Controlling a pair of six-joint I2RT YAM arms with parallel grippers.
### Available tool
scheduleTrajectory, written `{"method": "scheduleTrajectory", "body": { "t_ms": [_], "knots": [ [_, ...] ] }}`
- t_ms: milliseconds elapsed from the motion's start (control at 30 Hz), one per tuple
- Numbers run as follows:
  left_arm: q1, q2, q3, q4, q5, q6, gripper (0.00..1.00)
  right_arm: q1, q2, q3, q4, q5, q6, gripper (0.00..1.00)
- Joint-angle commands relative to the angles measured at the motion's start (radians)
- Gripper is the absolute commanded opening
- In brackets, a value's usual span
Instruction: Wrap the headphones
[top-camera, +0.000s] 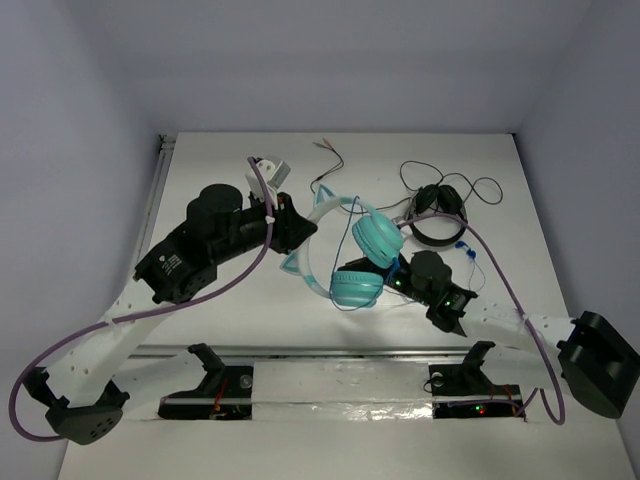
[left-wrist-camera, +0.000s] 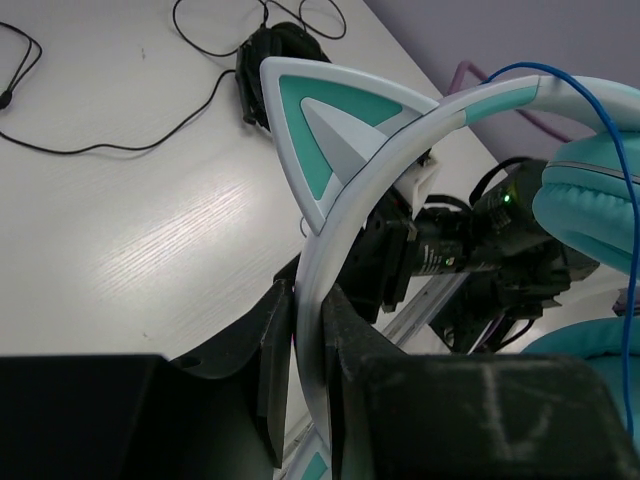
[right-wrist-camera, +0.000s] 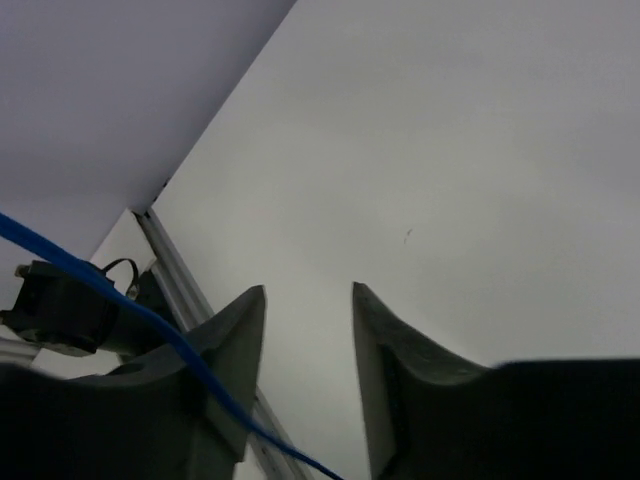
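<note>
Top external: headphones (top-camera: 360, 262) sit mid-table, headband (left-wrist-camera: 400, 150) clamped by left gripper (left-wrist-camera: 305, 335) at 9 o'clock. Right gripper (right-wrist-camera: 308, 300) at 4 o'clock gapes empty; we judge the cable (right-wrist-camera: 150, 315), merely crossing one finger (right-wrist-camera: 215, 370), may slip away.

White table (top-camera: 205, 160) — pale lavender walls (top-camera: 340, 60) on three sides.

Gripper (right-wrist-camera: 308, 292) fingers apart with nothing between, blue cable (right-wrist-camera: 150, 315) crossing one finger, white table (right-wrist-camera: 450, 150), wall (right-wrist-camera: 100, 80), black part (right-wrist-camera: 60, 305) far left.
</note>
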Motion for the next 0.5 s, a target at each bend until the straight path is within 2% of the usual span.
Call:
{"method": "scheduleTrajectory", "body": {
  "t_ms": [0,133,267,367,467],
  "knots": [
    [0.017,0.015,0.095,0.078,-0.008,-0.056,0.0,-0.007,0.003,-0.052,0.119,-0.018,0.051,0.42],
    [0.071,0.058,0.144,0.108,-0.026,-0.078,0.0,-0.007,0.052,-0.068,0.149,-0.076,0.106,0.14],
    [0.124,0.096,0.157,0.143,-0.049,-0.094,0.0,-0.007,0.115,-0.079,0.212,-0.141,0.135,0.04],
    [0.196,0.126,0.161,0.166,-0.034,-0.111,0.0,0.003,0.124,-0.081,0.217,-0.162,0.14,0.0],
    [0.241,0.146,0.152,0.196,-0.048,-0.134,0.0,0.038,0.129,-0.069,0.195,-0.173,0.137,0.0]
  ]
}}
